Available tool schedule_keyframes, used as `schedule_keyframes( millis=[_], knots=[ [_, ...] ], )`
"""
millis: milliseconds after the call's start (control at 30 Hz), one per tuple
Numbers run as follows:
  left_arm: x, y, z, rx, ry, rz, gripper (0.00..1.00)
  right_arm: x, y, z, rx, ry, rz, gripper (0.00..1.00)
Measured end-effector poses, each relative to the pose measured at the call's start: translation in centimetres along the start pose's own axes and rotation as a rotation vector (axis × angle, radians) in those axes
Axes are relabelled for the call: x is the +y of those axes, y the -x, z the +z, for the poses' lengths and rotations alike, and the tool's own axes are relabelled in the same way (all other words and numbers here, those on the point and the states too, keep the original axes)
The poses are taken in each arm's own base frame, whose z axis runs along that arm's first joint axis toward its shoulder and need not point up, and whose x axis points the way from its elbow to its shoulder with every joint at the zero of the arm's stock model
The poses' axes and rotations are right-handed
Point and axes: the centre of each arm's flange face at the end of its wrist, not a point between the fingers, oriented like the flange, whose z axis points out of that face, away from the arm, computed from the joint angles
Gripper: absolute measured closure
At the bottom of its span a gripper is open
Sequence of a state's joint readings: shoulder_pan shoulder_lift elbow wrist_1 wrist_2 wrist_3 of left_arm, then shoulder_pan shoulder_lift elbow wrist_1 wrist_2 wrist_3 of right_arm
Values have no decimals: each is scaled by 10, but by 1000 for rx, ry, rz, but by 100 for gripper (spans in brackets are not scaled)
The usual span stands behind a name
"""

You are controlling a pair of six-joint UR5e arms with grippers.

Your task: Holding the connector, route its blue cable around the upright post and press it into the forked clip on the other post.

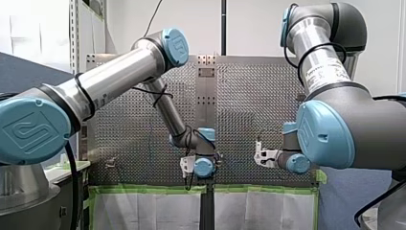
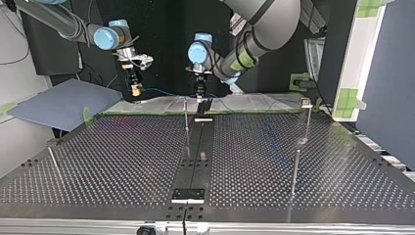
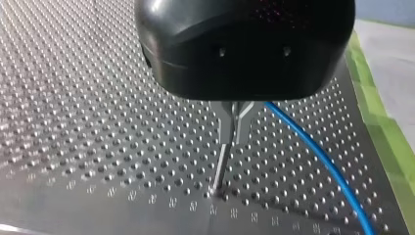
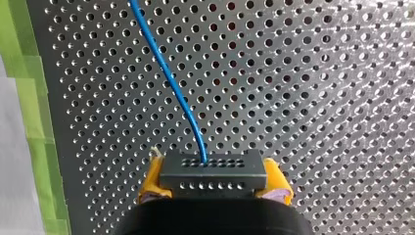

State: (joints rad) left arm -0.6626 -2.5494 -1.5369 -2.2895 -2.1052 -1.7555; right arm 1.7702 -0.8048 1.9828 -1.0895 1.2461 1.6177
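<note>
**Connector gripped, routing only starting**

I am holding the connector [image 4: 213, 172] in my right hand [image 4: 214, 188], and its yellow pads [image 4: 150, 188] are clamping the block from both ends. The blue cable [image 4: 171, 83] is leaving the connector's face and running ahead over the perforated table [image 4: 318, 98].

My left hand [image 3: 235, 139] is pointing down at the table. Its metal fingers [image 3: 226, 122] are standing together at the tips, just above a thin rod that I am taking for the upright post [image 3: 220, 169]. The cable is passing just beside these fingers, and I cannot tell whether they are pinching it.

I am judging the routing as only starting, because the cable is not yet lying around any post. The next move is asking me to carry the connector around the post with light tension. After that I am lowering the cable into the forked clip, which I cannot make out clearly here.
</note>
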Motion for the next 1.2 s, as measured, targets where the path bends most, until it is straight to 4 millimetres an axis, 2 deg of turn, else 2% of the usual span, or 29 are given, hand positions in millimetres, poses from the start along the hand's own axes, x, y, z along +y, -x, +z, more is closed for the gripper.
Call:
schedule_keyframes(
  millis=[167, 567, 833, 1200],
  knots=[
    [7, 1, 5, 5, 5, 0, 100, 0, 0, 1, 3, -3, -1, 100],
    [8, 1, 7, 13, -3, 14, 100, 0, -1, 1, 5, -3, -1, 100],
    [10, -10, 4, 27, -4, 25, 100, 0, -1, 1, 7, -4, 0, 100],
    [11, -20, 12, 39, -8, 24, 100, -2, -1, 2, 15, -9, 1, 100]
  ],
)
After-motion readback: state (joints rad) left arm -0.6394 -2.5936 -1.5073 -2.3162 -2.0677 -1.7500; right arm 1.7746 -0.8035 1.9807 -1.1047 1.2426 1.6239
